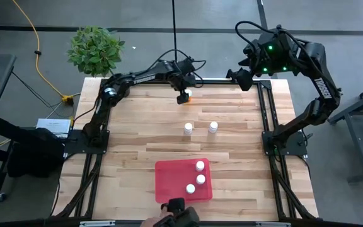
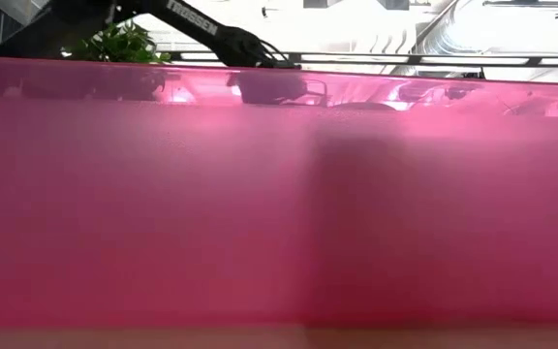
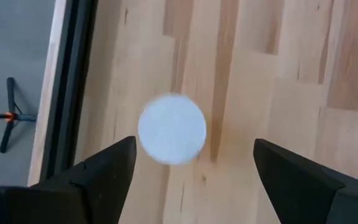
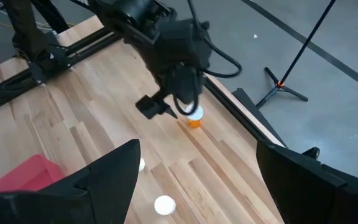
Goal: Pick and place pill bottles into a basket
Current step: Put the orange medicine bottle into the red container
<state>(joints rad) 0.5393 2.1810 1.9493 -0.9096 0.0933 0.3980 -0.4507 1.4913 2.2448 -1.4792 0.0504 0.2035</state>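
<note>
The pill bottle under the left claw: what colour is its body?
Translucent orange, with a white cap; the right wrist view shows it best.

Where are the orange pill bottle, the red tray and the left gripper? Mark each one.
orange pill bottle (image 4: 194,119): right wrist view, on its orange body under the white cap.
red tray (image 1: 169,180): high view, on its bare floor.
left gripper (image 3: 194,167): left wrist view, midway between its open fingertips.

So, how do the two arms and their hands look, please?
Both arms are dark, jointed, with black cables running along them. The right arm bears white lettering on one link and small green lights near its wrist. The left hand and right hand each have two broad, flat black fingers.
</note>
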